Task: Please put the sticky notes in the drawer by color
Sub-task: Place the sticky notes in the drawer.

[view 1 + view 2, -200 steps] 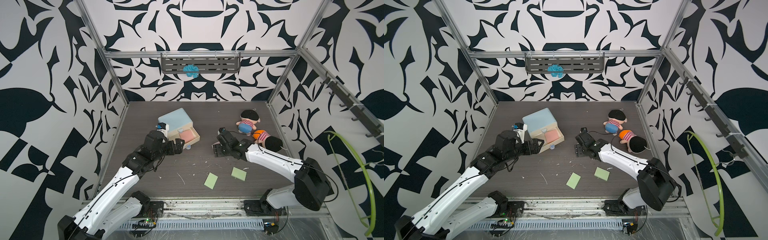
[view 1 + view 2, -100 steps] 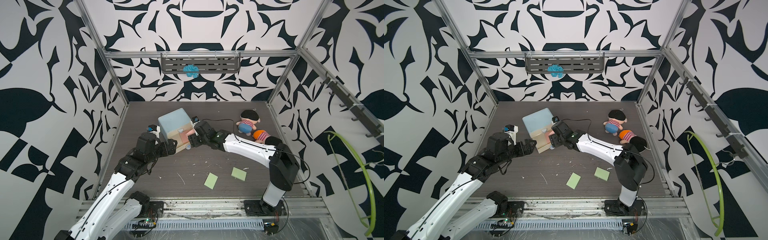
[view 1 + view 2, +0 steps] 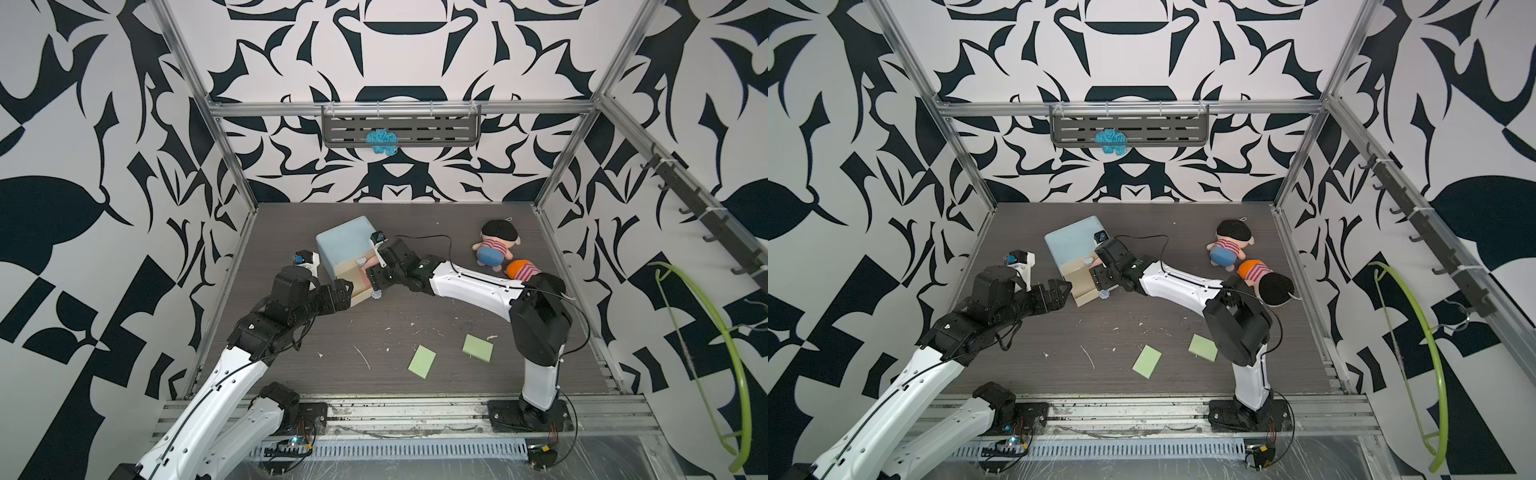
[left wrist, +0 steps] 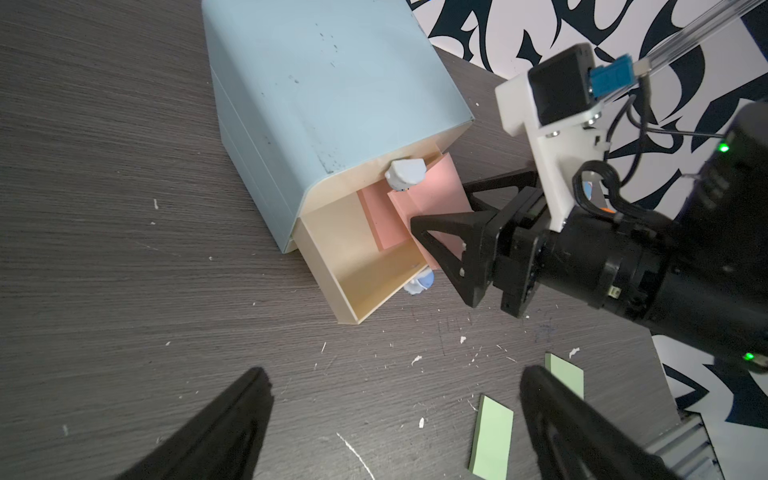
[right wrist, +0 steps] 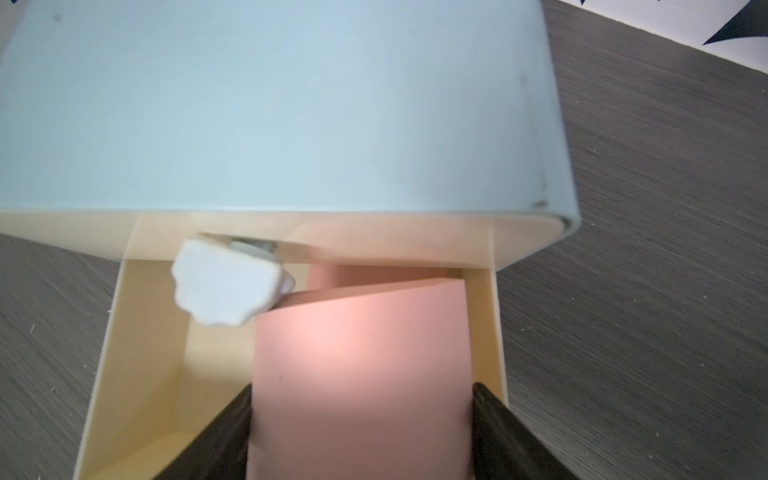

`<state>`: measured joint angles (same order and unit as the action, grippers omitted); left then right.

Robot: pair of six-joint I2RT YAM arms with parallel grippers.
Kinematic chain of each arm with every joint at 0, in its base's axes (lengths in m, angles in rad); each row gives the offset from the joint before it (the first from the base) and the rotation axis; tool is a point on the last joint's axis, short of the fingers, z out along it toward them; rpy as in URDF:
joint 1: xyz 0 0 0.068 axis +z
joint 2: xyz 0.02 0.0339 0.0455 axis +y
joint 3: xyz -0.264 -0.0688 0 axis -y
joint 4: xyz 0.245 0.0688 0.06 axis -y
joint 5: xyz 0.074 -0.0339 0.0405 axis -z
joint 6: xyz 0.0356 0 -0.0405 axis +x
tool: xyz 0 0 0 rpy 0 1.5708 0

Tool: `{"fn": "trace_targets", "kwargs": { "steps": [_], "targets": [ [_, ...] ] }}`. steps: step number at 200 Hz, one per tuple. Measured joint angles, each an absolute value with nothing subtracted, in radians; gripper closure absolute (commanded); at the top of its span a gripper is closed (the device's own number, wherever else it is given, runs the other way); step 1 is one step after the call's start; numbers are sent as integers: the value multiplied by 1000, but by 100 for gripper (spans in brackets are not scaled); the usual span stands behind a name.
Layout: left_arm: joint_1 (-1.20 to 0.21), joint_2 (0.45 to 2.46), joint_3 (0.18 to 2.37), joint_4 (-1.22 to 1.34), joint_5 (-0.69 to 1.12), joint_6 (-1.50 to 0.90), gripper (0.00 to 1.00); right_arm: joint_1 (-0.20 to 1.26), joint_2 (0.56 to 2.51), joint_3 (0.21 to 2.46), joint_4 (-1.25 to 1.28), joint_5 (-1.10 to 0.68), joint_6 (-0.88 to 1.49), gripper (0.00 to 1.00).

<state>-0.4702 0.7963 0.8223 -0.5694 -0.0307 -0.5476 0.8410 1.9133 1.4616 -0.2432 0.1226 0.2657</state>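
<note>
**A:** Status, near to far?

**B:** Two green pads (image 3: 422, 361) lie loose on the counter (image 3: 374, 332) nearest you, well apart from the chest (image 3: 343, 245). Left fingers (image 4: 232, 424) are spread wide and empty, hovering just short of the drawer front.

**A:** Right side?

**B:** Right fingers (image 5: 220, 432) are clamped on a pink pad (image 5: 361, 365) by its edges, tilted over the pulled-out drawer (image 4: 357, 270). A second pink pad (image 4: 376, 216) lies flat inside. I'd call it the pink step, placing phase.

**A:** Next move?

**B:** You lower it and let go. Watch the knob (image 5: 220, 291) of the drawer above: the pad's corner sits just beside it and could snag. After that you shut this drawer and open another for green. No yellow in view, so I can't tell where those are.
</note>
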Motion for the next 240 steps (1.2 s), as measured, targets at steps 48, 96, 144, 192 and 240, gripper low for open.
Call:
{"fn": "trace_targets", "kwargs": {
  "steps": [48, 96, 144, 192, 240],
  "targets": [
    [-466, 796, 822, -570, -31, -542, 1, 828, 1959, 1519, -274, 89, 258, 9],
    [-463, 800, 817, -570, -30, -537, 1, 826, 1941, 1514, -270, 73, 250, 1],
    [-459, 814, 813, -569, -25, -531, 1, 804, 1834, 1452, -250, 63, 258, 17],
    [-459, 815, 813, -563, -18, -532, 1, 763, 1825, 1441, -253, 70, 282, 44],
    [-447, 863, 818, -532, -73, -613, 1, 761, 1707, 1210, -191, 57, 295, 40]
  ]
}}
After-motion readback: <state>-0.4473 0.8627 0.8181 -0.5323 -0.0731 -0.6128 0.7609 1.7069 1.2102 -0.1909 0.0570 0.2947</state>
